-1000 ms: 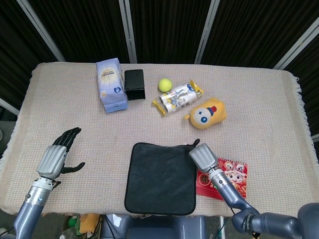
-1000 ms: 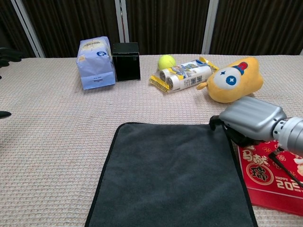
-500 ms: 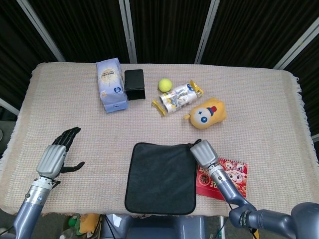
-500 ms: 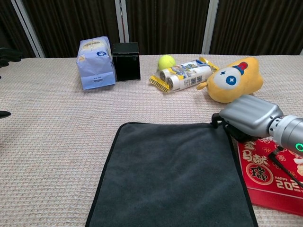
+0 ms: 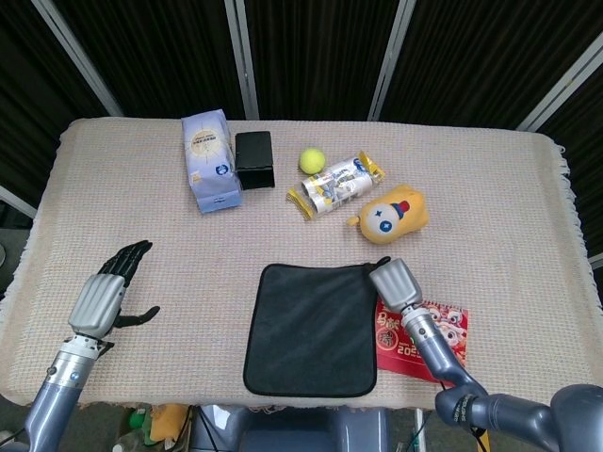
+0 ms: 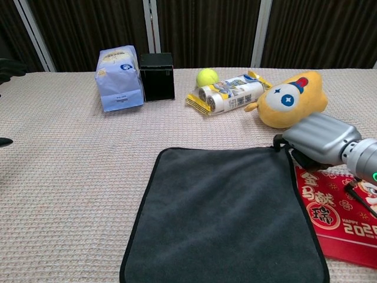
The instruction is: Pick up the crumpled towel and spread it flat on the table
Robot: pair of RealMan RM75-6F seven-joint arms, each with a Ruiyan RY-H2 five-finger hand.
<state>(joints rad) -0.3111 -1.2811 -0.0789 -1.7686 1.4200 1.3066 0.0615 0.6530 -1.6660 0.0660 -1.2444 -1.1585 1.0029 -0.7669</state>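
Fingers (image 6: 294,158) of right hand (image 6: 318,140) pinch towel (image 6: 227,215) corner

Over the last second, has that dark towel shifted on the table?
Yes. The towel has slid rightward and slightly away from the robot, toward the red booklet, drawn by the right hand at its far right corner.

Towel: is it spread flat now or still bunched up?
Spread flat. The dark towel lies as one smooth rectangle on the table, with no folds showing in either view. The right hand is at its far right corner.
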